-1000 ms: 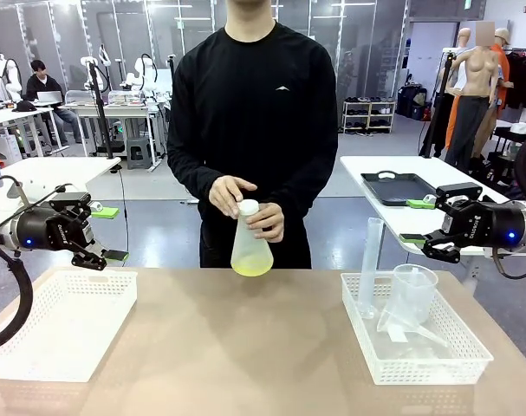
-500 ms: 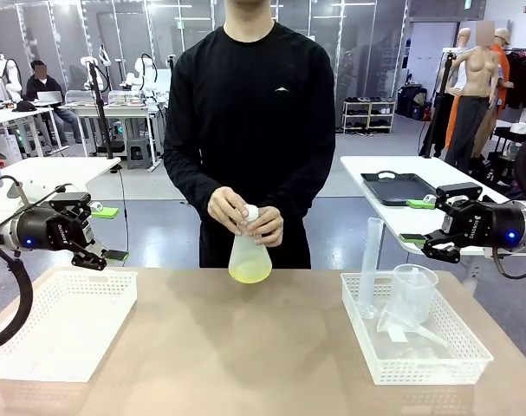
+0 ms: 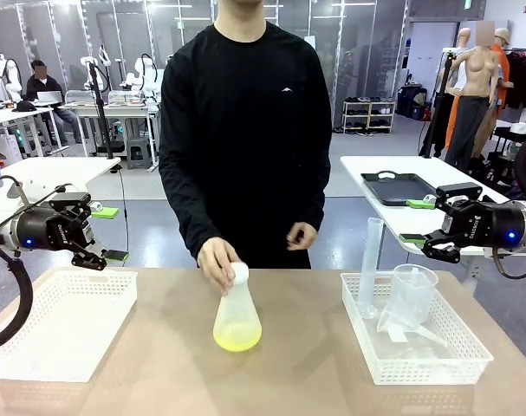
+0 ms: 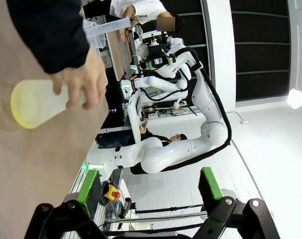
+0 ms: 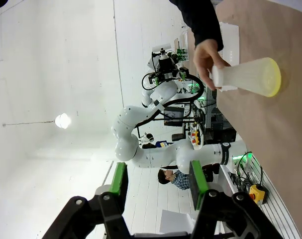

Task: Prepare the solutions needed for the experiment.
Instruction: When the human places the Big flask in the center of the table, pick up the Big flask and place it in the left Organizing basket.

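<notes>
A translucent conical flask [image 3: 237,316] stands on the tan table near its middle, with the pale yellow-green solution [image 3: 237,339] pooled at its bottom. The person's hand [image 3: 216,259] holds its capped neck; the other hand hangs free by the waist. My left gripper [image 3: 111,234] hovers open above the left basket, far from the flask. My right gripper [image 3: 416,221] hovers open above the right basket. The left wrist view shows the flask [image 4: 34,102] beyond the open left gripper [image 4: 150,184]. The right wrist view shows the flask [image 5: 250,75] beyond the open right gripper [image 5: 158,179].
An empty white basket [image 3: 59,321] sits at the table's left. A second white basket [image 3: 457,360] at the right holds a tall graduated cylinder [image 3: 369,264], a clear beaker [image 3: 414,290] and a funnel. A black tray [image 3: 397,186] lies on a table behind.
The person has brought the flask down from waist height onto the table, nearer to me, and taken one hand off it. Both grippers have stayed still.
</notes>
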